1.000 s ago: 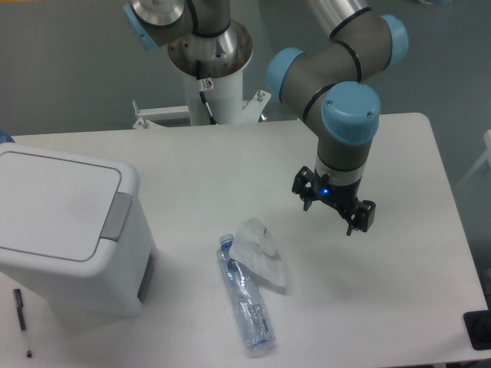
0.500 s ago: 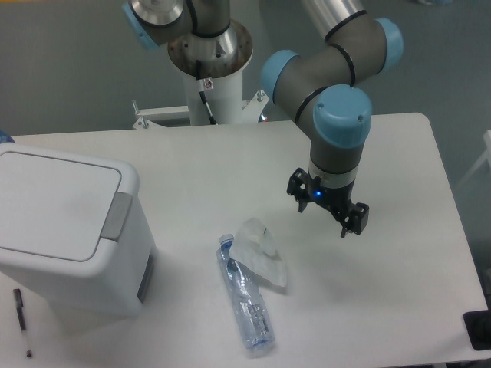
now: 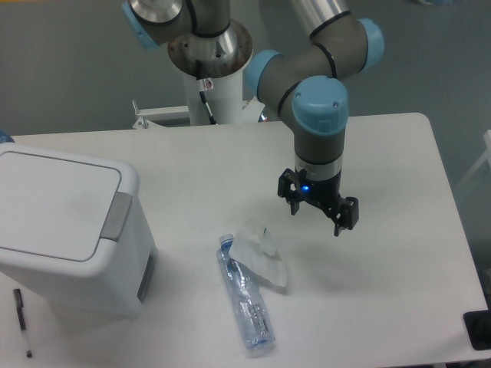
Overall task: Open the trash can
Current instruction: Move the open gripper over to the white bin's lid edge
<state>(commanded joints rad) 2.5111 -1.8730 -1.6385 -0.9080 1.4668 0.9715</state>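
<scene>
The trash can [image 3: 65, 230] is a large white boxy bin at the left of the table, its flat lid down and a grey push tab [image 3: 116, 215] on its right rim. My gripper [image 3: 316, 211] hangs above the table's middle, well to the right of the can and apart from it. Its two black fingers are spread with nothing between them.
A crushed clear plastic bottle [image 3: 245, 295] lies on the table below and left of the gripper, with a crumpled clear plastic piece [image 3: 259, 251] beside it. A black pen [image 3: 22, 320] lies at the front left. A dark object [image 3: 478, 330] sits at the right front edge.
The gripper and wrist have moved left, toward the trash can, by a small step in each frame. Nothing else has moved.
</scene>
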